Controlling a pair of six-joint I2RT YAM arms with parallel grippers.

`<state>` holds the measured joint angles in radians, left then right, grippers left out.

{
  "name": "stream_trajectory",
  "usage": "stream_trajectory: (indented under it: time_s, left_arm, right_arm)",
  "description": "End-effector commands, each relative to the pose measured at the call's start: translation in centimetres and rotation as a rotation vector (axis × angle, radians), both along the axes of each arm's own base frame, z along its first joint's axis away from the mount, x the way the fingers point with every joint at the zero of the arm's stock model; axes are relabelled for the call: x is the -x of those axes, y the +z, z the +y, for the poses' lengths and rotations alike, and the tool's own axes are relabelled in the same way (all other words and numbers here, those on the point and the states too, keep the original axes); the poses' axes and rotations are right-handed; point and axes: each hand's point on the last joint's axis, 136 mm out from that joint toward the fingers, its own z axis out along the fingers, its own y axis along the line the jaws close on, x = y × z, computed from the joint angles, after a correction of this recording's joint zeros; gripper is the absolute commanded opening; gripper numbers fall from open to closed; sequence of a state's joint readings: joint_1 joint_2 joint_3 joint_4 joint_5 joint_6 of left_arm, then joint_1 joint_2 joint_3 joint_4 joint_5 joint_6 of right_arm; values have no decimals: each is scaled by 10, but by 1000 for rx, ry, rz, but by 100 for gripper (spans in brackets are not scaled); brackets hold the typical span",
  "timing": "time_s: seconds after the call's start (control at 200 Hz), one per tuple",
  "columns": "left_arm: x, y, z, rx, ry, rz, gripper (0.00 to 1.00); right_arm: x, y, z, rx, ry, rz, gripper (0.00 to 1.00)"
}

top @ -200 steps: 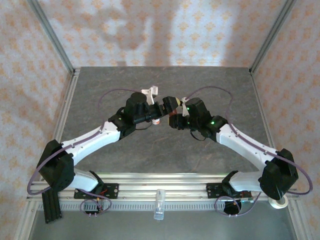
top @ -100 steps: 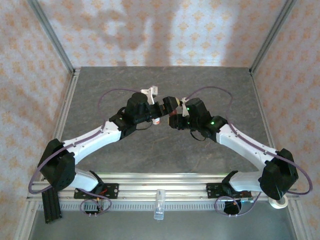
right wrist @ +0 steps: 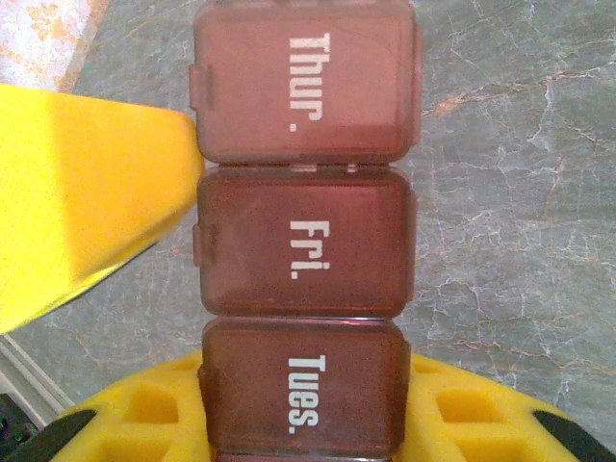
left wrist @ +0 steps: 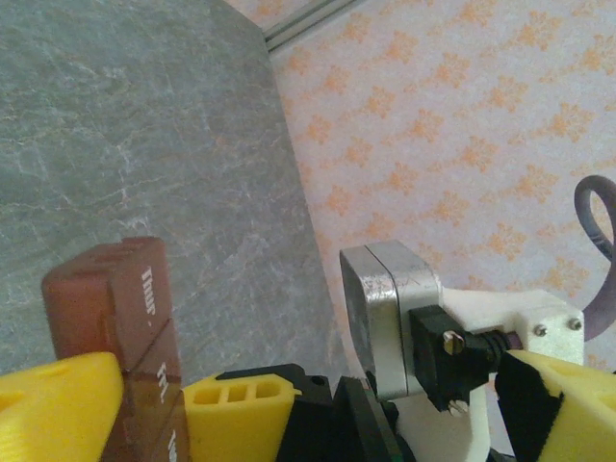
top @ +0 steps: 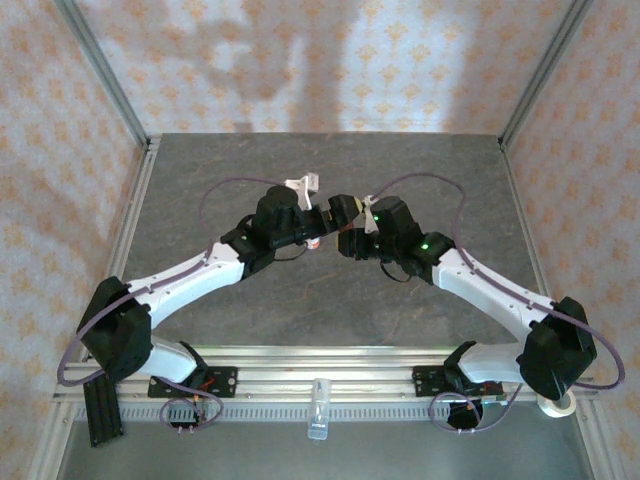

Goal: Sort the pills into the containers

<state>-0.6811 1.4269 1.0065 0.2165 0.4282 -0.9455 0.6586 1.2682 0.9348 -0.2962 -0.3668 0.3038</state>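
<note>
Right claw (right wrist: 303, 416) pinches the Tues. end of the brown pill box (right wrist: 303, 241). Its long axis runs straight out towards the left claw (top: 316, 214), which gapes wide, one yellow pad (right wrist: 87, 192) just beside the Thur.-Fri. joint.

lab robot cell: alu frame (top: 105, 72), papered walls (top: 330, 60)

Both claws meet at the middle of the surface (top: 420, 170): left claw (top: 310, 212) on the left, right claw (top: 345, 222) just right of it. Strip of containers (right wrist: 303, 226) sits in the right claw, Tues. end between its fingers (right wrist: 462, 414), Fri. and Thur. compartments projecting beyond. Tube (top: 318, 410) lies on the near rail (top: 400, 412), midway along.
</note>
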Motion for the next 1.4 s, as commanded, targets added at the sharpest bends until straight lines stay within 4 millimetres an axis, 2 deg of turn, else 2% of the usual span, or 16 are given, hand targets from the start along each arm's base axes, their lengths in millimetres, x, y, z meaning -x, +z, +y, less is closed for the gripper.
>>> stream_trajectory:
  time_s: [0.0,0.215,0.475,0.626,0.751,0.861,1.071,1.396]
  left_arm:
    - [-1,24,-11,51,-16,-41,100]
    - [1,33,-13,69,-14,-65,100]
    - [-1,60,-11,150,5,-124,100]
    - [-3,67,-7,168,34,-135,100]
    - [-7,58,11,111,129,-129,100]
    - [-7,39,22,34,166,-95,100]
    - [-5,13,15,9,134,-34,100]
    - [-6,1,8,0,113,-6,100]
  right_arm:
    - [-3,2,3,-17,-4,-17,33]
    - [-2,0,2,-13,-9,-15,32]
    - [-2,-4,-1,-6,-19,-12,32]
    - [-1,-6,-3,-5,-27,-13,32]
    - [0,-6,-5,-2,-32,-15,32]
    - [1,-4,-7,-6,-38,-21,32]
    - [1,3,-4,-25,-32,-28,32]
    - [1,10,-3,-43,-28,-37,32]
